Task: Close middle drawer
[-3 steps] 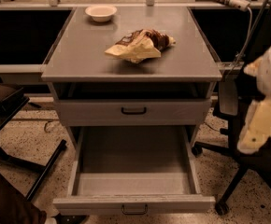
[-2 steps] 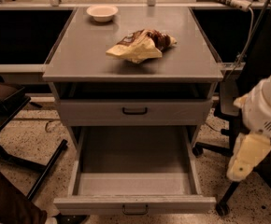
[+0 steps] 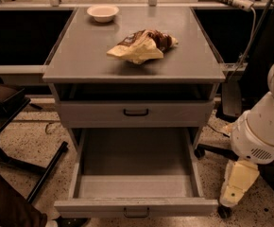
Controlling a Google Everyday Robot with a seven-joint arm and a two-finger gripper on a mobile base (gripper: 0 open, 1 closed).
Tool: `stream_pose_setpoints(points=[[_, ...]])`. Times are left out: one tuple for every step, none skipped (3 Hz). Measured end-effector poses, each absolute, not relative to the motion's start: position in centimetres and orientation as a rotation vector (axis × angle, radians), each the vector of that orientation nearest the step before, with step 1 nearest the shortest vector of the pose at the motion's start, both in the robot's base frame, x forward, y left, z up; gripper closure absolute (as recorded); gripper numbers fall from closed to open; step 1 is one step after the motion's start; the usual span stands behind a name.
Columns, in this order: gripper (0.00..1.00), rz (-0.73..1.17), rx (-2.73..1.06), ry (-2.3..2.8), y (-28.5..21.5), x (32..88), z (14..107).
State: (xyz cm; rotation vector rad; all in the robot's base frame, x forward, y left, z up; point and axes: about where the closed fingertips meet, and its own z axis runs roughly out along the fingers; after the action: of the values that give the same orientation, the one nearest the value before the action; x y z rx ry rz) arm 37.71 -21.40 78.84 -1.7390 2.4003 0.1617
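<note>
Gripper [image 3: 230,195] is low on the right now, near the floor, just beside the front right corner of the middle drawer [image 3: 175,206]. It's wide open (it points down, away from us). A second ago it hung up beside the top drawer [image 3: 175,113]. Since then the arm [image 3: 262,126] has swung down and in toward the cart [image 3: 80,56]. The drawer itself hasn't budged: pulled all the way out, front at the bottom of our view, pull [image 3: 137,213] facing us.

Our read is approach phase, no contact yet. We're at drawer-front height but off to the side. Next move is probably to get in front of the panel and push straight back along the rails. Pushing from the corner risks racking the drawer or shoving the cart.

Around:
- Bowl [image 3: 102,12] and crumpled snack bag [image 3: 141,45] sit on the cart top, well apart from the job.
- Top drawer is shut, with an open slot above it.
- We see nothing in the middle drawer that would stop it sliding in.

In the way:
- A castor [image 3: 224,212] and dark chair legs sit on the floor right by the gripper, so it's a tight spot to swing across.
- On the left there's another chair leg [image 3: 47,167], plus a dark shape [image 3: 9,202] near the drawer's left corner (can't tell what it is). Neither crosses the drawer's path.
- A cable [image 3: 250,37] hangs at top right, behind the arm.
</note>
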Motion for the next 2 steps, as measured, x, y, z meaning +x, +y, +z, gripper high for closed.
stream_pose_setpoints(points=[[0.0, 0.261, -1.756, 2.433, -21.3, 36.6, 75.4], [0.0, 0.454, -1.795, 2.474, -20.3, 33.8, 68.0]])
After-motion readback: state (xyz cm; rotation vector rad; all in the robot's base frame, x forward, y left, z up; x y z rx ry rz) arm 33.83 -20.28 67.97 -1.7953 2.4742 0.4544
